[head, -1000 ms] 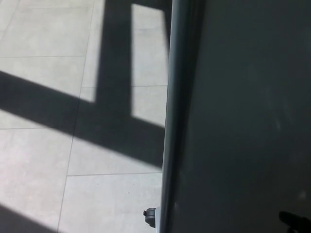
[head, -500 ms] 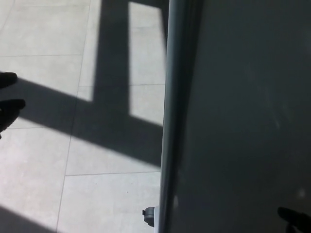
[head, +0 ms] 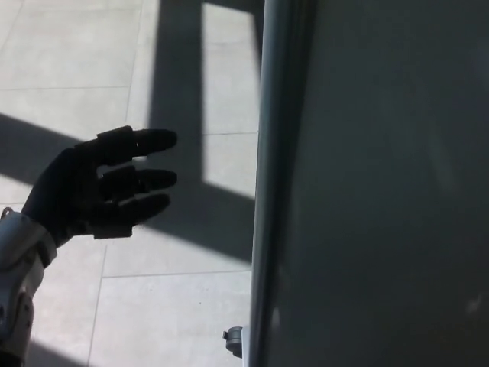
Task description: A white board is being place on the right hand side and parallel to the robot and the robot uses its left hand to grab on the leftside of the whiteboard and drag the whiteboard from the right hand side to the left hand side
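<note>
– Whiteboard (head: 382, 191) loc?
– Fills the right half of the head view, upright. Its grey left edge (head: 267, 191) runs top to bottom near pic centre. Face is in shade, dark grey.
– Left hand (head: 99, 187)?
– Comes in from lower left, black, on a pale grey forearm (head: 19, 283). Released: fingers (head: 153, 141) spread and pointing toward the board's edge, gripping nothing. Clear gap btw fingertips and edge, no contact.
– Right hand?
– Not in the pic.
– Anything else?
– Small grey caster (head: 235, 340) at the bottom, just beside the edge. Floor (head: 69, 61) is pale tile w/ thin joints. Broad dark shadow bands (head: 179, 99) cross it, sunlit patches btw them. Hand sits over one band.
</note>
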`<state>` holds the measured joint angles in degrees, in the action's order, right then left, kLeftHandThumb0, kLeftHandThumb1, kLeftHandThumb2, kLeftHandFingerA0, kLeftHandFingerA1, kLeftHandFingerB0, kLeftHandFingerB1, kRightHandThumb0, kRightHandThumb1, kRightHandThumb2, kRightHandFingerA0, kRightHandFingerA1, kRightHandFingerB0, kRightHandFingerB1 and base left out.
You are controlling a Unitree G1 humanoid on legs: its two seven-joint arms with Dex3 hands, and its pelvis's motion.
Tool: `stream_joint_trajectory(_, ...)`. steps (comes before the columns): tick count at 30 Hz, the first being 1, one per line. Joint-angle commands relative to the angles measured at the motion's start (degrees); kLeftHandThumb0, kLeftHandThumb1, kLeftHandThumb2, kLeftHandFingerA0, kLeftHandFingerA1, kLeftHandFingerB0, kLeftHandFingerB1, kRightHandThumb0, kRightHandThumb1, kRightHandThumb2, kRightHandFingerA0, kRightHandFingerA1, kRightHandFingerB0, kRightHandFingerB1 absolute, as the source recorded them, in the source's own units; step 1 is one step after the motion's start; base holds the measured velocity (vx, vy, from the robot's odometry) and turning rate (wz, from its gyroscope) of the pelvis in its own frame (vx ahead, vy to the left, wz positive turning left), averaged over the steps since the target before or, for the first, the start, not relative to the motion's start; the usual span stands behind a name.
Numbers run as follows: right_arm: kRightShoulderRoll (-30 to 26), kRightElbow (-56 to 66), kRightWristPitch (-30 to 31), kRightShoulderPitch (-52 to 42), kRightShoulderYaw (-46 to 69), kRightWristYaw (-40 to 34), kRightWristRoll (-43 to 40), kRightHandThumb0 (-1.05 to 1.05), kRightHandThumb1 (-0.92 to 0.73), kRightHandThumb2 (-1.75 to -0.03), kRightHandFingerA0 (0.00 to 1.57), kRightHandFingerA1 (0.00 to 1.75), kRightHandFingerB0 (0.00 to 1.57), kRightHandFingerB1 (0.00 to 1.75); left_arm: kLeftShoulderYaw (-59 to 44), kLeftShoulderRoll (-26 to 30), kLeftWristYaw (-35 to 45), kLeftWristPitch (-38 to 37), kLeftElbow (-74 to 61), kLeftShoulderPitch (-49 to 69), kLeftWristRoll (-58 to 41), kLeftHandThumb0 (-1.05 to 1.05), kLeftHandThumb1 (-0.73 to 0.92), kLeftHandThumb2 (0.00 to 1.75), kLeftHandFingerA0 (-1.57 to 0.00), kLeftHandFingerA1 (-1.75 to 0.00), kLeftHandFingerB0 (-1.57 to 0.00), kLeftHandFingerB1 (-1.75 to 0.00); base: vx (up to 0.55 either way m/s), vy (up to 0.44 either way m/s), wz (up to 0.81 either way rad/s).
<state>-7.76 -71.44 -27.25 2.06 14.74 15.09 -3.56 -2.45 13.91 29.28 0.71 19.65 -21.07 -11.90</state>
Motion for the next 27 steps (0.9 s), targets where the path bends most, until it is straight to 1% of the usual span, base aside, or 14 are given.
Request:
stream_joint_trajectory(1,-1.51,0.23,0.24,-1.23,-0.89,0.51,0.36,-0.30,-0.88,-0.67,0.78,0.56,0.46,0.34,2.93,-0.86,-2.62,2.40,-1.12,-0.15,3.50,-0.18,0.50,0.58,-0.49,-0.45,-0.45,-0.36,0.00,0.000,0.00)
stream_joint_trajectory(8,-1.48,0.06,0.12,-2.06,-1.76,-0.21,0.49,-0.30,-0.87,-0.67,0.80,0.56,0.45,0.34,6.28,-0.64,-2.45,9.23,-4.72,-0.64,4.34,-0.30,0.45,0.54,-0.39,-0.39,-0.29,-0.31,0.00,0.000,0.00)
stream_joint_trajectory(10,-1.51,0.03,-0.35,-2.19,-1.87,-0.13,0.48,-0.30,-0.88,-0.67,0.79,0.57,0.44,0.34,6.63,-0.29,-1.68,10.33,-4.33,-1.23,3.94,-0.38,0.40,0.60,-0.30,-0.40,-0.22,-0.34,0.00,0.000,0.00)
stream_joint_trajectory(11,-1.44,0.11,-0.25,-2.32,-1.86,-0.39,0.45,-0.30,-0.88,-0.67,0.79,0.56,0.45,0.34,7.01,-0.15,-1.27,10.34,-3.98,-1.59,4.11,-0.22,0.24,0.82,-0.11,-0.51,-0.07,-0.49,0.00,0.000,0.00)
stream_joint_trajectory(12,-1.36,0.22,-0.16,-2.42,-1.95,-0.69,0.51,-0.30,-0.88,-0.67,0.78,0.56,0.45,0.34,7.47,0.03,-0.96,10.67,-3.56,-2.14,4.34,-0.47,0.37,0.59,-0.21,-0.38,-0.15,-0.32,0.00,0.000,0.00)
stream_joint_trajectory(13,-1.31,0.18,-0.19,-2.42,-2.06,-0.76,0.59,-0.30,-0.88,-0.67,0.79,0.56,0.45,0.34,7.90,0.15,-0.88,11.54,-3.19,-2.83,4.59,-0.28,0.14,0.77,-0.01,-0.47,0.00,-0.47,0.00,0.000,0.00)
stream_joint_trajectory(14,-1.23,0.06,-0.29,-2.39,-2.15,-0.77,0.61,-0.30,-0.88,-0.67,0.80,0.57,0.46,0.34,8.44,0.22,-0.76,12.68,-2.73,-3.73,4.87,-0.28,0.14,0.76,-0.01,-0.48,0.00,-0.48,0.00,0.000,0.00)
stream_joint_trajectory(15,-1.16,0.06,-0.32,-2.41,-2.14,-0.80,0.54,-0.30,-0.88,-0.67,0.80,0.57,0.46,0.34,8.60,0.23,-0.68,12.84,-2.67,-3.92,4.80,-0.28,0.14,0.76,-0.01,-0.48,0.00,-0.48,0.00,0.000,0.00)
stream_joint_trajectory(16,-1.10,0.08,-0.30,-2.42,-2.13,-0.81,0.49,-0.30,-0.87,-0.67,0.81,0.57,0.46,0.34,8.69,0.22,-0.44,12.94,-2.59,-4.07,4.58,-0.46,0.33,0.72,-0.04,-0.41,-0.01,-0.27,0.00,0.000,0.00)
stream_joint_trajectory(21,-1.01,0.16,-0.91,-2.69,-2.36,-0.47,0.45,-0.30,-0.88,-0.67,0.81,0.57,0.47,0.35,11.07,0.10,0.10,12.87,-3.22,-4.72,6.16,-0.68,0.31,0.64,-0.07,-0.35,-0.05,-0.14,0.00,0.000,0.00)
stream_joint_trajectory(23,-1.11,0.21,-1.14,-2.90,-2.48,-0.69,0.56,-0.30,-0.88,-0.67,0.82,0.57,0.47,0.35,11.74,-0.23,0.44,12.32,-3.04,-4.84,6.06,-0.50,0.32,0.77,-0.02,-0.41,-0.01,-0.22,0.00,0.000,0.00)
stream_joint_trajectory(24,-1.08,0.18,-1.21,-2.89,-2.44,-0.56,0.46,-0.31,-0.87,-0.67,0.82,0.57,0.48,0.35,11.82,-0.69,0.83,11.99,-3.07,-4.84,5.47,-0.60,0.39,0.53,-0.08,-0.30,0.00,-0.21,0.00,0.000,0.00)
stream_joint_trajectory(26,-1.07,0.21,-1.33,-2.73,-2.56,-0.79,0.57,-0.31,-0.87,-0.67,0.83,0.57,0.48,0.35,11.93,-1.02,0.89,12.90,-3.17,-5.22,5.23,-0.56,0.39,0.54,-0.08,-0.30,0.00,-0.22,0.00,0.000,0.00)
stream_joint_trajectory(27,-1.00,0.22,-1.40,-2.57,-2.60,-0.83,0.56,-0.31,-0.87,-0.67,0.82,0.57,0.49,0.35,12.05,-1.29,1.44,13.11,-2.74,-5.73,4.93,-0.47,0.32,0.73,-0.01,-0.35,0.00,-0.19,0.00,0.000,0.00)
